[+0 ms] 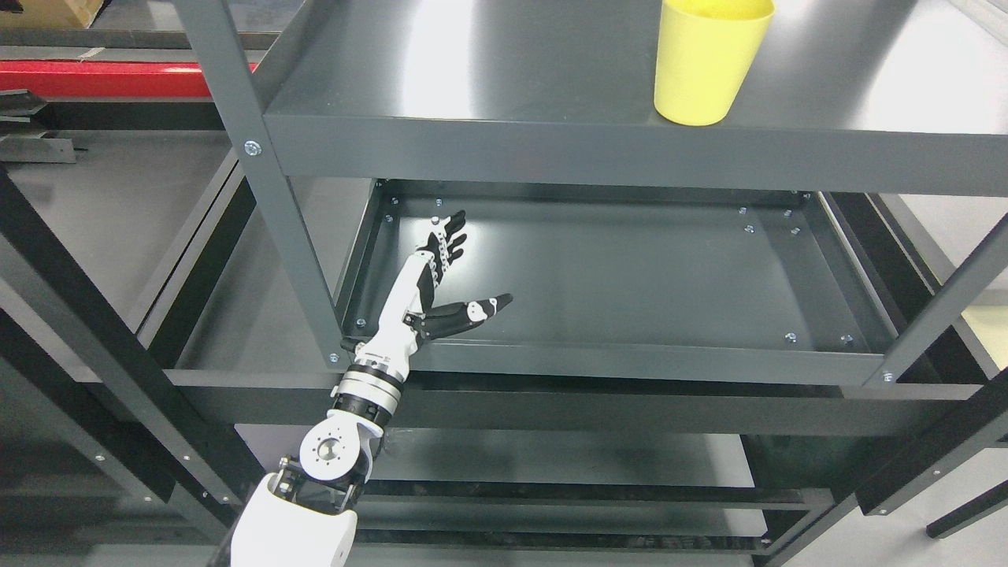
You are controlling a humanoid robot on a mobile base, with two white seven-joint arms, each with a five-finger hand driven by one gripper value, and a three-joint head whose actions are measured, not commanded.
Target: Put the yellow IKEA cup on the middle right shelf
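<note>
Head view: the yellow cup (pixel 707 61) stands upright on the upper grey shelf (pixel 488 94), toward its right side and near the front edge, mouth up. Nothing touches it. The left hand (pixel 435 279) reaches in from the lower left over the tray-like shelf below (pixel 630 276), at that shelf's left end. Its fingers (pixel 447 236) are extended straight, thumb splayed to the right, holding nothing. Hand and cup are well apart.
</note>
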